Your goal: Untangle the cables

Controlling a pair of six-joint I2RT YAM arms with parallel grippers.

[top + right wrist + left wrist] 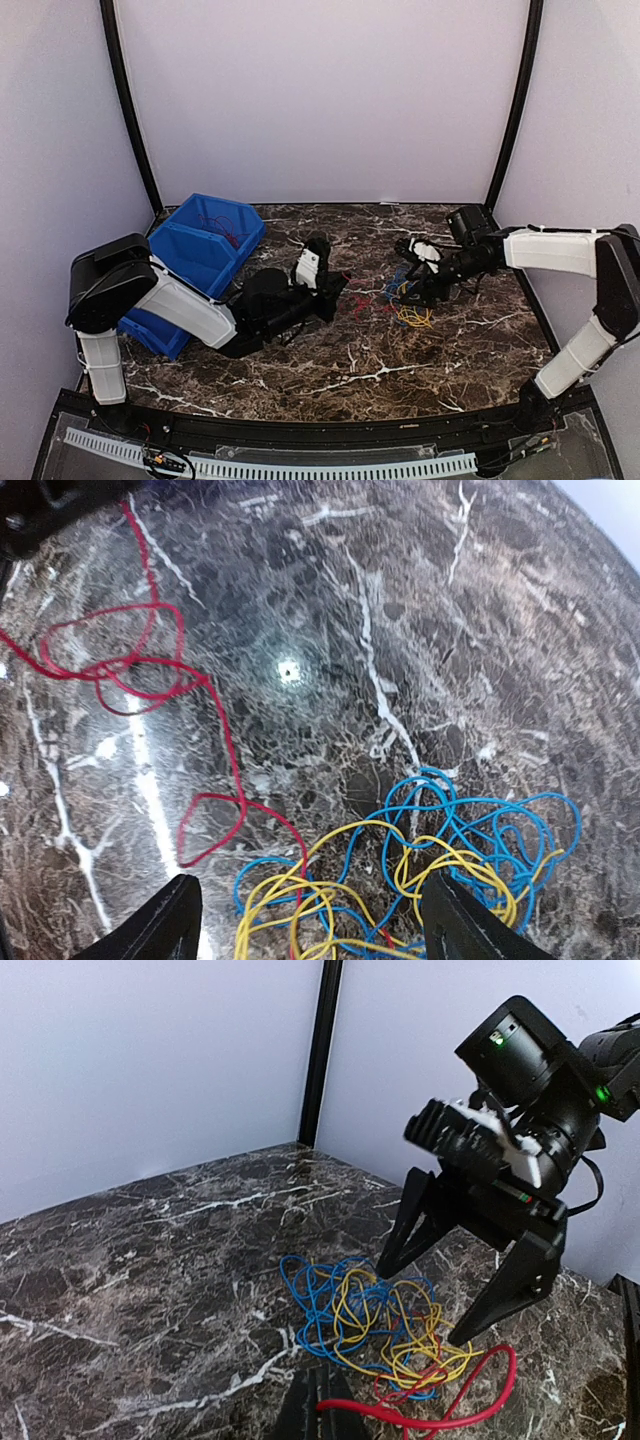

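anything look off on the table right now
Only the tangle: the blue cable and yellow cable lie knotted in one heap below the open right gripper. The red cable threads into it and trails off in loose loops to the left gripper, whose jaws are shut on it. Nothing looks broken.

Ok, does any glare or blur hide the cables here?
Right wrist: one glare spot on the table, clear of the sharp cables. Left wrist: right gripper partly blurred; red cable in the left gripper crisp. Top external: cables tiny, soft.
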